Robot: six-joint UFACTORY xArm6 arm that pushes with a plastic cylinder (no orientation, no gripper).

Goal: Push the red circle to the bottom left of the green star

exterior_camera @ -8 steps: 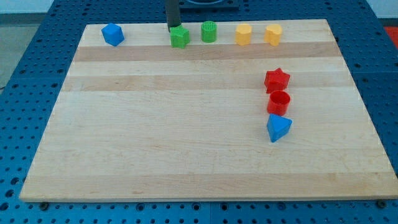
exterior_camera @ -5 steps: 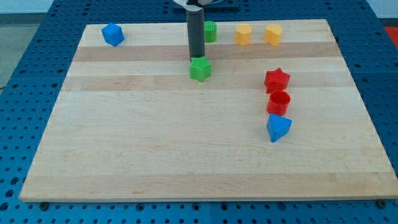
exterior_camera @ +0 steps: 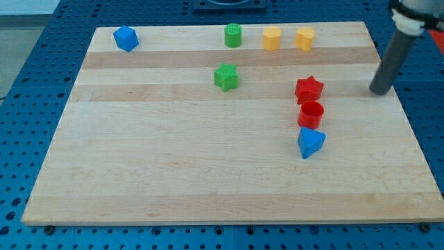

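Note:
The red circle [exterior_camera: 311,114], a hollow red cylinder, stands on the board's right part, between the red star [exterior_camera: 309,89] above it and the blue triangular block [exterior_camera: 311,142] below it. The green star [exterior_camera: 226,77] lies left of them, nearer the view's top. My tip [exterior_camera: 379,91] is at the board's right side, well to the right of the red star and touching no block.
Along the board's top edge stand a blue block [exterior_camera: 125,38] at the left, a green cylinder [exterior_camera: 233,35], and two yellow blocks [exterior_camera: 271,39] [exterior_camera: 304,39]. The wooden board [exterior_camera: 208,173] lies on a blue perforated table.
My tip pushed the green star from the top row down and right, then left it and swung far right to the board's right side. The other blocks have not moved.

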